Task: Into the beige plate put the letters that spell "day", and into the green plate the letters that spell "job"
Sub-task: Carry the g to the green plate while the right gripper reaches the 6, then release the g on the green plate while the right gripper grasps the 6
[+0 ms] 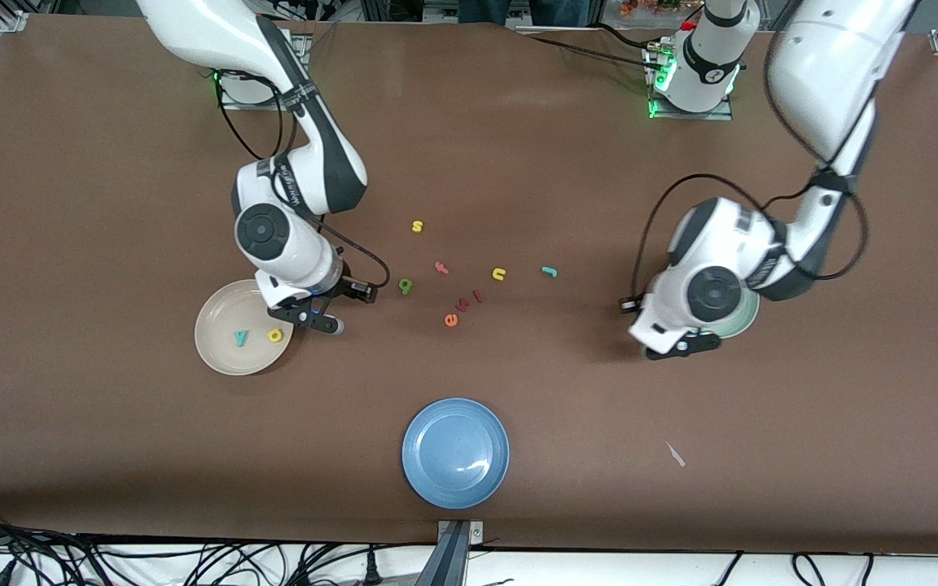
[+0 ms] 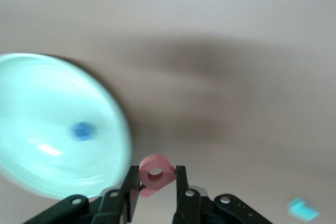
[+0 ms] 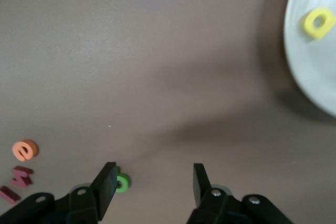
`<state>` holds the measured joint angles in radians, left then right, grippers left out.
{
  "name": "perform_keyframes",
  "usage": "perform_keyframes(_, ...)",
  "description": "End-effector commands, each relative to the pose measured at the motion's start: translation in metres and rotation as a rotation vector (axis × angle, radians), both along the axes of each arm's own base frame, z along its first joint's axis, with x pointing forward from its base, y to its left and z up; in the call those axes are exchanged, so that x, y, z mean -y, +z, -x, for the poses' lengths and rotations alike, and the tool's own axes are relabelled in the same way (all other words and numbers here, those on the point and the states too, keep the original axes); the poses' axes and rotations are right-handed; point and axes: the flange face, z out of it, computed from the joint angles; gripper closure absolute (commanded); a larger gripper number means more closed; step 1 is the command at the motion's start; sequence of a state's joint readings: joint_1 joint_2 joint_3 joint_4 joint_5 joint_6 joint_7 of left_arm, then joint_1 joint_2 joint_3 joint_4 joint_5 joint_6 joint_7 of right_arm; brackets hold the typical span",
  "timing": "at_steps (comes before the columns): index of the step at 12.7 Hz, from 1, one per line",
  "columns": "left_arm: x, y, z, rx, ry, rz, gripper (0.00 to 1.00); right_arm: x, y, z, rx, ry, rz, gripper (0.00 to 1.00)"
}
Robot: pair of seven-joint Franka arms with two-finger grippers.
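My left gripper (image 2: 156, 171) is shut on the red "b" (image 2: 156, 174) and hangs over the table just beside the green plate (image 2: 52, 124), which holds the blue "o" (image 2: 81, 130). In the front view the left gripper (image 1: 685, 346) hides most of the green plate (image 1: 750, 317). The teal "j" (image 1: 550, 271) lies on the table. The beige plate (image 1: 216, 342) holds the teal "y" (image 1: 240, 337) and the yellow rounded letter (image 1: 275, 334). My right gripper (image 1: 337, 308) is open, between that plate and the dark green letter (image 1: 405, 285). The green letter (image 3: 122, 183) sits by one fingertip (image 3: 107, 174).
Loose letters lie mid-table: a yellow "s" (image 1: 417, 226), a pinkish-red "f" (image 1: 441, 267), a yellow arch (image 1: 499, 274), an orange "e" (image 1: 451, 321) and two dark red pieces (image 1: 469, 301). A blue plate (image 1: 455, 452) stands nearer the front camera.
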<state>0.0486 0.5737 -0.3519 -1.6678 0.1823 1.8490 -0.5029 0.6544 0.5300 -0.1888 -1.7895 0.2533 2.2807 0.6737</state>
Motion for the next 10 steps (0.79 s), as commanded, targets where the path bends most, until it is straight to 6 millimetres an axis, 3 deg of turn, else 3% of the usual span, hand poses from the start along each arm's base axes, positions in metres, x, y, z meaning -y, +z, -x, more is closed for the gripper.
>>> perform_keyframes(1,-0.061,-0.018,0.009,-0.098,-0.103,0.056,0.94,-0.027,-0.015,0.002,0.025,-0.125,-0.005,0.33)
perform_keyframes(3,-0.117,-0.031,0.004,-0.114,-0.127,0.117,0.95,-0.048,-0.025,0.006,0.025,-0.146,0.002,0.33)
perform_keyframes(5,-0.135,-0.050,0.007,-0.145,-0.136,0.116,0.95,-0.065,-0.039,0.011,0.043,-0.158,0.004,0.33)
perform_keyframes(6,-0.145,-0.062,0.009,-0.162,-0.147,0.094,0.89,-0.071,-0.045,0.014,0.054,-0.168,0.004,0.33)
perform_keyframes(7,-0.147,-0.068,0.011,-0.174,-0.144,0.096,0.54,-0.078,-0.050,0.020,0.053,-0.165,0.007,0.33)
perform_keyframes(8,-0.147,-0.068,0.011,-0.175,-0.145,0.096,0.01,-0.082,-0.056,0.024,0.047,-0.157,0.014,0.32)
perform_keyframes(9,-0.142,-0.056,0.008,-0.164,-0.146,0.096,0.00,-0.084,-0.061,0.027,0.041,-0.154,0.020,0.32)
perform_keyframes(10,-0.130,-0.025,0.004,-0.142,-0.149,0.083,0.00,-0.083,-0.063,0.028,0.037,-0.154,0.022,0.32)
